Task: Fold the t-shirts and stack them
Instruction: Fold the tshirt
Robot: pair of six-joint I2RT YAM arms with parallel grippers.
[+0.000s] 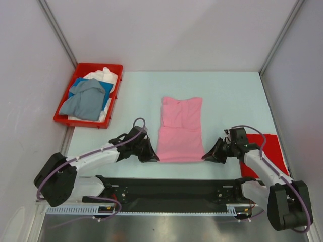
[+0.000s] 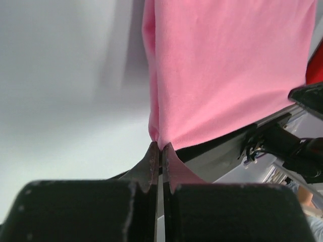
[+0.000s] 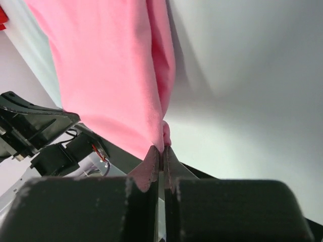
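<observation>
The light pink t-shirt lies in the middle of the table, its sides folded in to a long strip. My left gripper is shut on its near left corner, seen in the left wrist view with pink cloth pinched at the tips. My right gripper is shut on the near right corner, seen in the right wrist view under the pink shirt. A red t-shirt lies flat at the right, under the right arm. Grey-blue, blue and white shirts sit in the bin.
A red plastic bin stands at the back left against the left wall. White walls close the table on the left, back and right. The black base plate of the arms runs along the near edge.
</observation>
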